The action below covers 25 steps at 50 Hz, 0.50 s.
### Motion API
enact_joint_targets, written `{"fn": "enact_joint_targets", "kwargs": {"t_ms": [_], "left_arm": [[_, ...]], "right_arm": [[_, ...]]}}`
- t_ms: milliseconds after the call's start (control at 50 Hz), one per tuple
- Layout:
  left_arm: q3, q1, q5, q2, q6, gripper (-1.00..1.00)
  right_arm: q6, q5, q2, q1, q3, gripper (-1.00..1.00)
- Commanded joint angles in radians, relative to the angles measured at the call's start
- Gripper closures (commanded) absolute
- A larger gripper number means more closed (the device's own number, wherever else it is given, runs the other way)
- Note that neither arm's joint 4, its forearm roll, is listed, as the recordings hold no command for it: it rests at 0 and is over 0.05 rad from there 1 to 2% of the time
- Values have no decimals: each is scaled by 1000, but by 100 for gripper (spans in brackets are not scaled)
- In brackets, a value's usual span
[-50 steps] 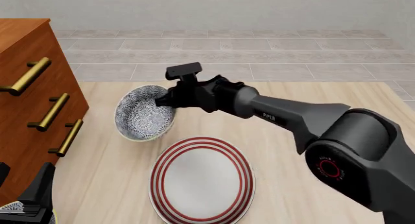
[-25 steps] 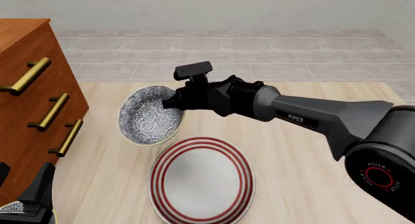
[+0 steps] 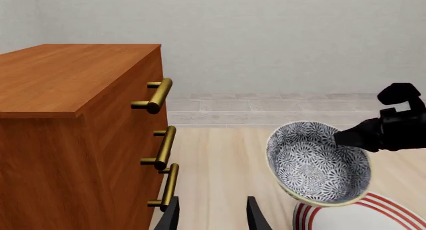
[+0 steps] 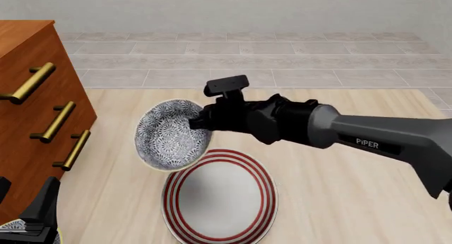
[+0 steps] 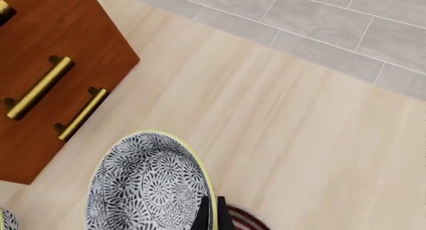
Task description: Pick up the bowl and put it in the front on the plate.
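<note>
The bowl point(image 4: 169, 137), blue-grey floral with a pale yellowish rim, hangs tilted on its side above the table, its lower edge over the far-left rim of the plate point(image 4: 220, 197). My right gripper point(image 4: 202, 122) is shut on the bowl's rim. The right wrist view shows the bowl point(image 5: 146, 185) pinched between the fingers point(image 5: 203, 212), with a sliver of the plate point(image 5: 245, 224) below. From the left wrist view, the bowl point(image 3: 318, 165) floats over the red-ringed plate point(image 3: 362, 216). My left gripper point(image 3: 213, 219) is open and holds nothing, low near the table's front left beside the dresser.
A wooden dresser point(image 4: 35, 111) with brass handles point(image 4: 55, 122) stands along the left side, close to the bowl. A patterned object point(image 4: 18, 231) shows partly at the bottom left corner. Tiled floor point(image 4: 282, 59) lies beyond the table's far edge.
My right gripper has carried the bowl to the right and toward the front, from beside the dresser to over the plate's far-left rim. The left gripper has stayed still.
</note>
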<state>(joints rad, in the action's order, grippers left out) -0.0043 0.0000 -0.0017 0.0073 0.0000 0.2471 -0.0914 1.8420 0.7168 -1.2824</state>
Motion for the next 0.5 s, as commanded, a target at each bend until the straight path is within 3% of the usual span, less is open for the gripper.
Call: {"fn": "enact_joint_targets", "kwargs": {"t_ms": [20, 500], "left_arm": [[0, 0, 0, 0, 0, -100], [0, 0, 0, 0, 0, -100]], "right_arm": [[30, 61, -87, 10, 124, 100], [94, 189, -184, 34, 346, 100]]}}
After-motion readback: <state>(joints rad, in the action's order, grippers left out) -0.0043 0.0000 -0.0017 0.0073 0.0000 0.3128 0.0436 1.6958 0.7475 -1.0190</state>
